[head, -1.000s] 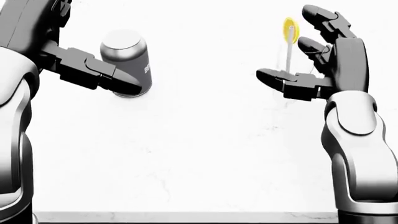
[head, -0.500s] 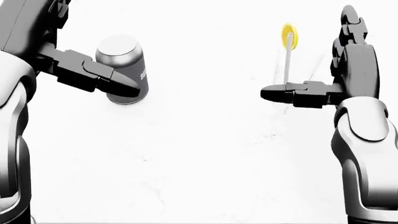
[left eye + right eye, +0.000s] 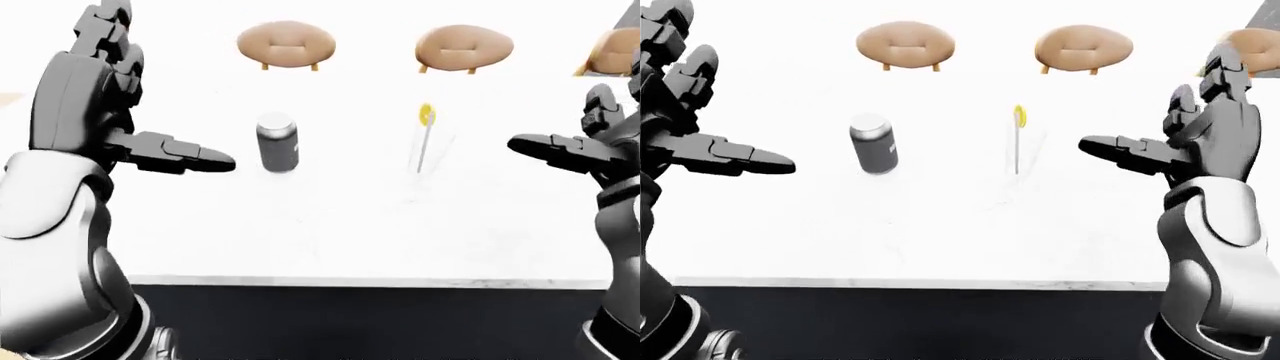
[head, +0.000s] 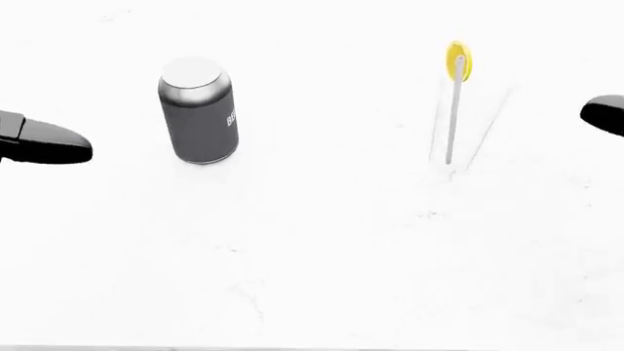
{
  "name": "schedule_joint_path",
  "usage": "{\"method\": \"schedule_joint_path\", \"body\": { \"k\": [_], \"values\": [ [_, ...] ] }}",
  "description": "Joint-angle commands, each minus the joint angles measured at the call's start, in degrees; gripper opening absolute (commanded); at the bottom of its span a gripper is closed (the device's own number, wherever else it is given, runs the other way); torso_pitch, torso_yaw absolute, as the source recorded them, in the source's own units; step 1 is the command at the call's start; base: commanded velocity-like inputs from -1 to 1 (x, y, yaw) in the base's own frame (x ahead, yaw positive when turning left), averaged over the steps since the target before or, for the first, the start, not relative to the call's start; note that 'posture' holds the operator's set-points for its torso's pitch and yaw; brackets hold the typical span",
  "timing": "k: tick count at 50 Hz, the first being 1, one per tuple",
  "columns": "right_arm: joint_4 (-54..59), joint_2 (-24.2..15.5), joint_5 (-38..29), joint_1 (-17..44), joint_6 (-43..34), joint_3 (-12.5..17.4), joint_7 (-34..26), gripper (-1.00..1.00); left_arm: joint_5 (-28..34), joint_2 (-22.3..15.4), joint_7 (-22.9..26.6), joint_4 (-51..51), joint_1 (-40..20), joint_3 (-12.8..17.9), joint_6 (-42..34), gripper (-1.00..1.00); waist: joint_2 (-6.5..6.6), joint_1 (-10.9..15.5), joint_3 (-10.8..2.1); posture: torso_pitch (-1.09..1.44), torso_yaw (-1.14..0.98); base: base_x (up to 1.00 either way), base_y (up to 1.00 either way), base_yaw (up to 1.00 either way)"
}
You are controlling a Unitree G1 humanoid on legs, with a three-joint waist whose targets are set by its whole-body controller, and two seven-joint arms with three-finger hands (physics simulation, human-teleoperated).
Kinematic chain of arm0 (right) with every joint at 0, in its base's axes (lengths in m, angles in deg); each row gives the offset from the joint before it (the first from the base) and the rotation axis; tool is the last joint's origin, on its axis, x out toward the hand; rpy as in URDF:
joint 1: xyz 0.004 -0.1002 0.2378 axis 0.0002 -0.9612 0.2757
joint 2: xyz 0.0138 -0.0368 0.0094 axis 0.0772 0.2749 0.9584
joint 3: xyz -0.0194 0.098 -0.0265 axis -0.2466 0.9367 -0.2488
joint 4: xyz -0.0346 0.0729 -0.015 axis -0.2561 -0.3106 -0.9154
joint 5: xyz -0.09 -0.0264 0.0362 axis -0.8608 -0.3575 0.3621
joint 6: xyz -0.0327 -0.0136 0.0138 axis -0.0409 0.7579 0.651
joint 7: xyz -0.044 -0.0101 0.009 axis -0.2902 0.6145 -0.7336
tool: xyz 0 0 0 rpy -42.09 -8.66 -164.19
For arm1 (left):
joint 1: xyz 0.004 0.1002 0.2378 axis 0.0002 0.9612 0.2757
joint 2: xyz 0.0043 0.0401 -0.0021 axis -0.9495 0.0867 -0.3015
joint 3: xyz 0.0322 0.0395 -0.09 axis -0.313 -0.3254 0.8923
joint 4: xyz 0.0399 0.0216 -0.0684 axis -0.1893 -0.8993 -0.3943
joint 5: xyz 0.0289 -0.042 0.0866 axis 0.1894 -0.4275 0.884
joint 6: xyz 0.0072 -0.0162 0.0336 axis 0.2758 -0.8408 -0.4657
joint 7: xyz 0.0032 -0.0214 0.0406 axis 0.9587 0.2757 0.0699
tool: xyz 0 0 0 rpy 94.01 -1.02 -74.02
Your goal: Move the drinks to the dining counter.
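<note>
A grey drink can [image 4: 198, 110] stands upright on the white counter [image 4: 322, 248], left of centre. A clear glass [image 4: 468, 121] with a straw and a yellow lemon slice [image 4: 456, 58] stands to its right. My left hand [image 3: 150, 105] is open and empty, well left of the can, with the thumb pointing at it. My right hand [image 3: 1155, 105] is open and empty, right of the glass and apart from it. In the head view only the two thumb tips show, at the left edge [image 4: 49, 142] and the right edge [image 4: 606, 115].
Three tan stools [image 3: 286, 43] [image 3: 463, 45] [image 3: 615, 49] stand beyond the counter's top edge in the eye views. The counter's near edge [image 3: 350, 282] runs along the bottom, with dark space below it.
Both hands have drawn outward: the left away from the can, the right away from the glass. The can and the glass stand free on the counter.
</note>
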Motion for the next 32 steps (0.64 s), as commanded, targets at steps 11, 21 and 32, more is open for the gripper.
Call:
{"method": "schedule_joint_path", "body": {
  "k": [11,21,32],
  "values": [
    [-4.01,-14.18,23.47,-6.7,3.91,20.72,13.38,1.0,-12.09,-7.63,-19.64,-1.21,1.68,13.51,7.47,1.0,-0.62,0.35,-0.22,0.0,0.0,0.0,0.0,0.0],
    [-4.38,-17.44,30.58,-15.87,9.25,31.27,20.29,1.0,-16.74,-13.11,-34.11,3.08,7.93,19.16,13.45,1.0,-0.85,0.22,0.58,0.0,0.0,0.0,0.0,0.0],
    [-7.39,-17.93,37.51,-22.68,11.33,44.89,22.74,1.0,-22.8,-12.62,-39.84,9.0,17.93,28.53,19.16,1.0,-0.2,0.34,0.94,0.0,0.0,0.0,0.0,0.0]
  ]
}}
